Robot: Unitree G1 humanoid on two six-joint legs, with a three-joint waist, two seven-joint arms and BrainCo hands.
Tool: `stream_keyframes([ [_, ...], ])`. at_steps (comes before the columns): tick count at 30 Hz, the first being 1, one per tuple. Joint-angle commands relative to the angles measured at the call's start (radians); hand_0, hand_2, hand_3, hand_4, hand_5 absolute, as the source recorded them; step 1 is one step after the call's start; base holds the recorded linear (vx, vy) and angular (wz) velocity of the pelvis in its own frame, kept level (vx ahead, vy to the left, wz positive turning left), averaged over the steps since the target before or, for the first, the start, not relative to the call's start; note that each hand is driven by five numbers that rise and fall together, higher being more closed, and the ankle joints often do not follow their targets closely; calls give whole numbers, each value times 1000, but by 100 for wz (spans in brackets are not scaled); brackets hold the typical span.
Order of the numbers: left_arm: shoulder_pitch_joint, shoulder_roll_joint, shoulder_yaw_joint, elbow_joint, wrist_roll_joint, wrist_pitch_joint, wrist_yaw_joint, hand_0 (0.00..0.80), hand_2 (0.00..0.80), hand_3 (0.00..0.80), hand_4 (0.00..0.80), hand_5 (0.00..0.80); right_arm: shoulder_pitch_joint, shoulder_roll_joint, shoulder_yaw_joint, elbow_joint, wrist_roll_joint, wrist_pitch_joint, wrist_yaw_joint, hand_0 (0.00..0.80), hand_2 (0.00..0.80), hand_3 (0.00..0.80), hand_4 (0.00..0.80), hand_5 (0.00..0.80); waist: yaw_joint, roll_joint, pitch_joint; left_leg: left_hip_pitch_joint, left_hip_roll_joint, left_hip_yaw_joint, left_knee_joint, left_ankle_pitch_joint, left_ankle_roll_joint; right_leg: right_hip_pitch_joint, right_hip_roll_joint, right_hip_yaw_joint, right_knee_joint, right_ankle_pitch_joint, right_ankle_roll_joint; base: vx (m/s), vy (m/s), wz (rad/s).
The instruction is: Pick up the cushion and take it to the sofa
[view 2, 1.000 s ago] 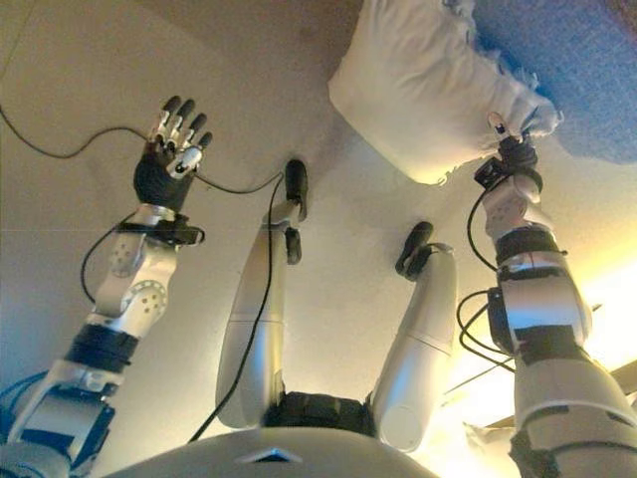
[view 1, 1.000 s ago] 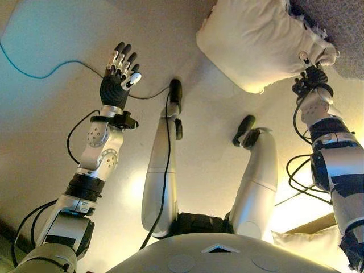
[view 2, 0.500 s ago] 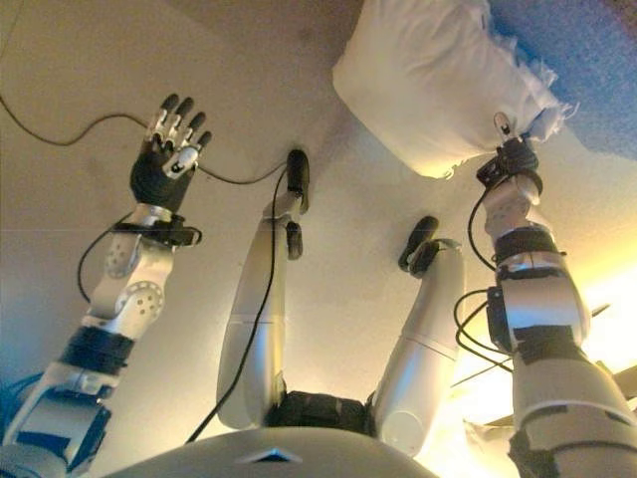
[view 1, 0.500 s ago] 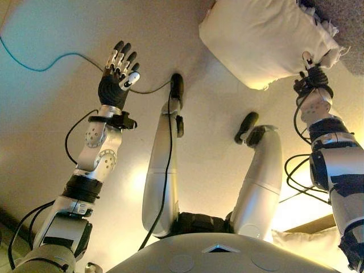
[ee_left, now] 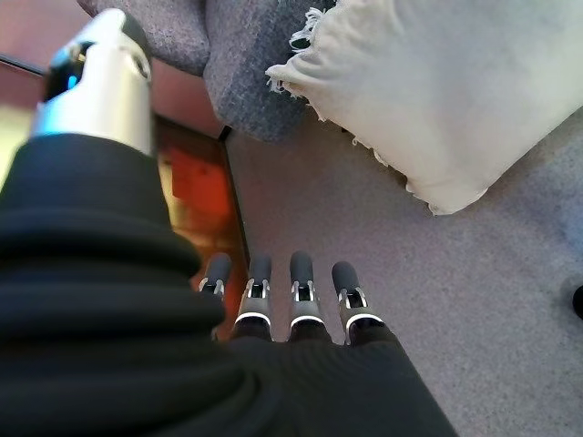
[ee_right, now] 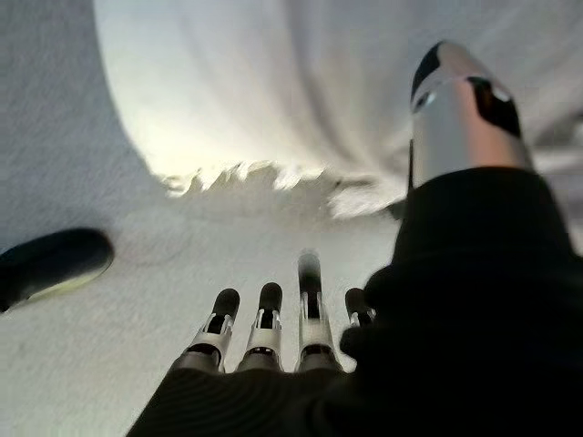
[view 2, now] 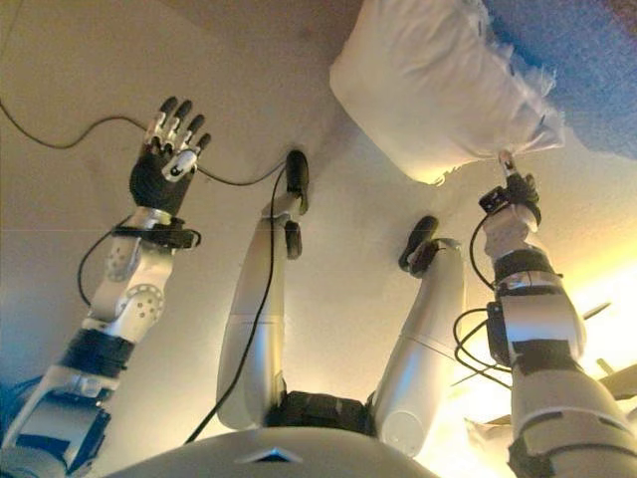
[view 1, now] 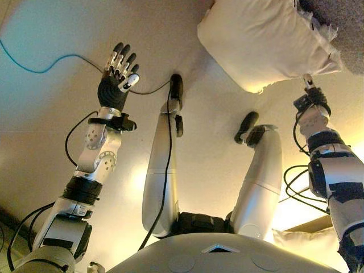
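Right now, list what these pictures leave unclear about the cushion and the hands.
- Cushion: its far end is cut off by the top edge in both eye views; the right wrist view shows only a blurred fringed edge.
- Sofa: only a grey corner shows; the rest lies beyond the frame.
- Right hand: whether its fingertips touch the cushion cannot be told.
- Left hand: open, away from the cushion.

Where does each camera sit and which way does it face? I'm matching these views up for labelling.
Left eye view: on the head, looking down at the floor; both arms show, left robot hand open, right robot hand just under the cushion.
Right eye view: same scene, slightly shifted.
Left wrist view: along the left robot hand's straight fingers toward the cushion and grey sofa.
Right wrist view: along the right robot hand's fingers at the cushion's fringed edge.
All views share the cushion.
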Motion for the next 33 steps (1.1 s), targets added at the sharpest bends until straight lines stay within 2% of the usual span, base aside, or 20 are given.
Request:
stream_keyframes([
  [1,18,-26,31,-35,-17,-61,-12,0,0,0,0,0,46,-35,-54,17,14,-16,-3,0,0,0,0,0,-15,46,-8,0,39,-20,210,-244,-17,-45,-16,62,-228,301,65,83,-51,-1],
  [8,18,-18,30,-47,-16,-51,-4,0,0,0,0,0,20,-44,-30,1,-15,-21,5,0,0,0,0,0,-9,42,-8,-19,39,-27,234,-250,-16,-62,-17,62,-201,292,63,-1,-12,0],
  [20,25,-3,67,-71,-37,-20,-19,0,0,0,0,0,-52,-84,26,-30,-46,-71,103,0,0,0,0,0,5,43,-8,-31,30,-34,257,-255,-16,-81,-18,60,-164,273,54,0,0,0],
  [24,34,-4,86,-74,-50,-19,-35,0,0,0,0,0,-48,-85,23,-43,-36,-80,128,0,0,0,0,0,7,37,-8,-39,23,-36,341,-298,-2,-92,-13,60,-86,234,40,9,-8,2],
  [28,43,-3,103,-63,-69,-1,-61,0,0,0,0,0,-31,-85,6,-38,-45,-55,142,0,0,0,0,0,9,32,-8,-51,22,-41,461,-360,12,-103,-17,68,10,180,25,61,-29,6],
  [33,49,-5,103,-54,-71,7,-71,0,0,0,0,0,-22,-88,-2,-23,-34,-29,156,0,0,0,0,0,9,31,-8,-63,23,-49,545,-407,17,-116,-24,80,79,134,16,35,-33,6],
])
